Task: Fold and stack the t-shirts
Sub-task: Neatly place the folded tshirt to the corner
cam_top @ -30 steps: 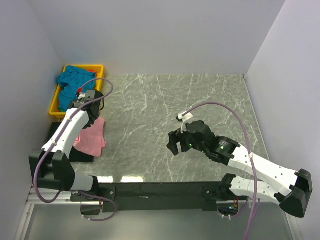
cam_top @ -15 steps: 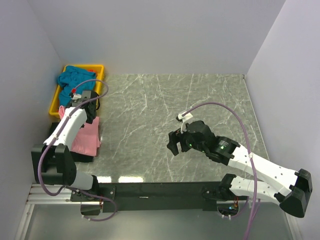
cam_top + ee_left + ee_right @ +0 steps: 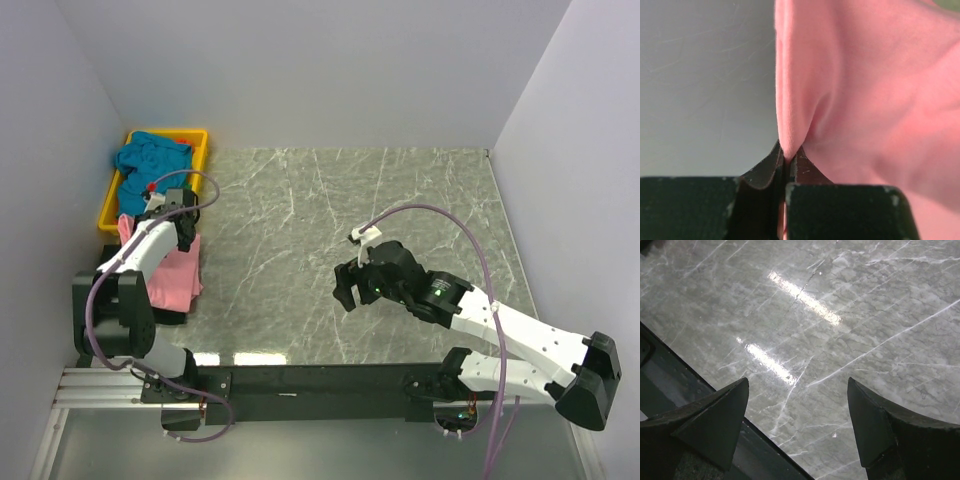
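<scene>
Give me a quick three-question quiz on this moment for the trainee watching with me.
1. Fill in: the teal t-shirt lies in the ___ tray.
2. The left gripper is shut on: A the teal t-shirt, B the pink t-shirt, C nothing.
3. True or false: the right gripper holds cloth.
Key: 1 yellow; 2 B; 3 false, its jaws stand open over bare table.
</scene>
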You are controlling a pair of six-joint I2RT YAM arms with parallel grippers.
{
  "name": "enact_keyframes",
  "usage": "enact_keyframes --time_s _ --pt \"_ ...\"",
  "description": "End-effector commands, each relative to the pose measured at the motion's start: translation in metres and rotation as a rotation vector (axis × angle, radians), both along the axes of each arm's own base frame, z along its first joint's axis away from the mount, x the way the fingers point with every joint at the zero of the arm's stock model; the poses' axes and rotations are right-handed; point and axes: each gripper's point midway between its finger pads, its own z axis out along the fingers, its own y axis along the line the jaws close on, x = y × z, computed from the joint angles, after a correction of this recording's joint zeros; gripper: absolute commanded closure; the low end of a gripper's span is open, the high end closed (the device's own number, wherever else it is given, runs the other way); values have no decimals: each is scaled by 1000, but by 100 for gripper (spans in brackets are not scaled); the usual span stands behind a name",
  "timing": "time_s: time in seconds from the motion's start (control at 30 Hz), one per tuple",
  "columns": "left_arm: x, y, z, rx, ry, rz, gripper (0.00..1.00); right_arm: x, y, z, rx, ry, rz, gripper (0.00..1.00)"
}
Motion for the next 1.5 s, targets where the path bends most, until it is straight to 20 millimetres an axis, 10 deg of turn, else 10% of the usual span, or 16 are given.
enact_keyframes --time_s 0.0,0.8,1.47 --pt "7 17 12 86 -56 48 95 5 1 2 11 -12 -14 15" --pt "2 40 -14 157 9 162 91 5 6 -9 -24 26 3 16" --pt "9 25 31 -68 -344 198 31 14 -3 1 -38 15 -84 16"
